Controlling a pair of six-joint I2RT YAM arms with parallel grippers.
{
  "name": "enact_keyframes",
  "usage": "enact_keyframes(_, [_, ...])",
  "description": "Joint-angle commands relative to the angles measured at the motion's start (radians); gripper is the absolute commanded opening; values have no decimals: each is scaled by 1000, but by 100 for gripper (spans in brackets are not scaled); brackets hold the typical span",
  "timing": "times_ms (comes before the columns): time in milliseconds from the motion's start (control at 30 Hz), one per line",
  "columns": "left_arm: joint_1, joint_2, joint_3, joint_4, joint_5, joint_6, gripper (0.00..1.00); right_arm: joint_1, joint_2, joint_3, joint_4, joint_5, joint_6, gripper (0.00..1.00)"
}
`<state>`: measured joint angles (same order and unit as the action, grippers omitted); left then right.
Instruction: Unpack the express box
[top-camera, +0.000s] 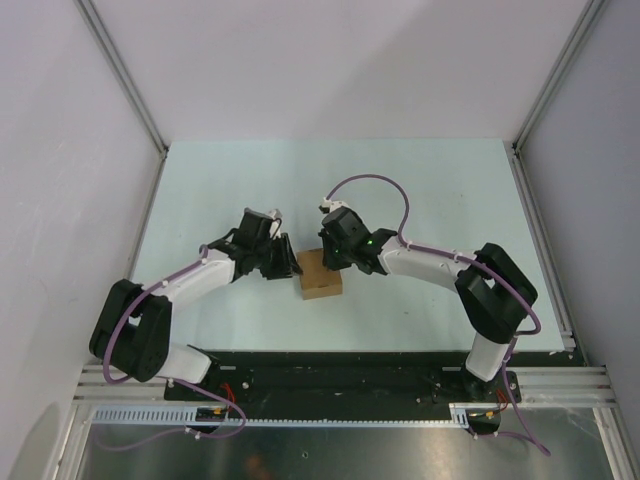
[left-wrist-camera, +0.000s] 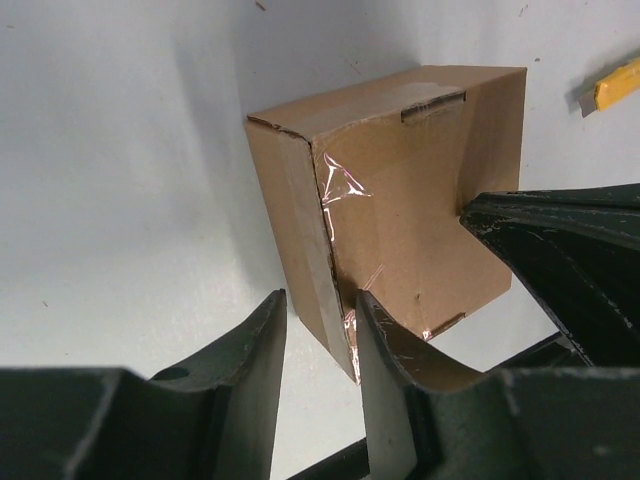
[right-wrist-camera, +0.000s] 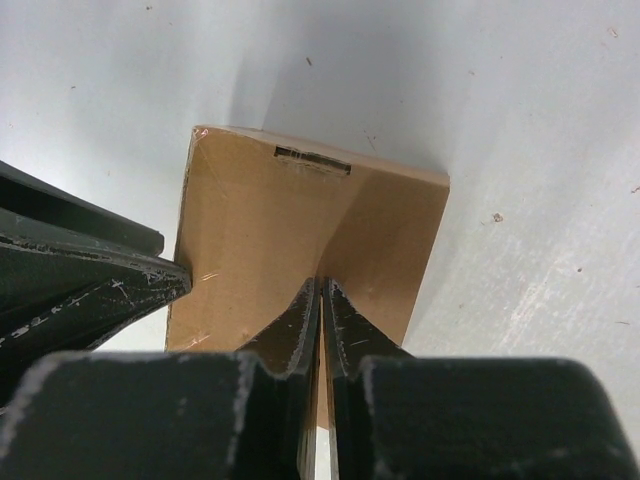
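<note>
Right gripper first: fingers squeezed nearly together, tips planted on the top face of the express box. Whether anything thin is nipped between them, I cannot tell. Left gripper sits narrowly parted and holds nothing, right at the box's taped corner, one finger touching or just beside that edge. The box sits on the table, midway between the left and right edges and nearer the near edge than the far one. Clear tape seals the seam and the flaps are shut.

The danger? The box looks light and nothing anchors it, so a push on top may skid or tip it. Glossy tape invites a slip. The grippers are crowded close and could clash. A yellow knife lies apart, untouched.
</note>
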<state>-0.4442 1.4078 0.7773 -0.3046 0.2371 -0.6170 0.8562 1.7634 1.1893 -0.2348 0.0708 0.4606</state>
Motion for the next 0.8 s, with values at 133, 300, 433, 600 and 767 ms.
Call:
enact_keyframes(133, [24, -1, -30, 2, -35, 39, 36, 20, 1, 20, -11, 6, -22, 6])
enact_keyframes(300, [24, -19, -23, 2, -25, 36, 33, 37, -28, 32, 52, -38, -37, 11])
enact_keyframes(433, [22, -27, 5, 2, 24, 54, 33, 52, -10, 53, 43, -31, -57, 20])
enact_keyframes(600, [24, -35, 19, 2, 30, 54, 31, 81, 31, 96, -37, 69, -76, 34])
enact_keyframes(767, [24, -49, 27, 4, 27, 51, 31, 95, 41, 108, -72, 145, -86, 41])
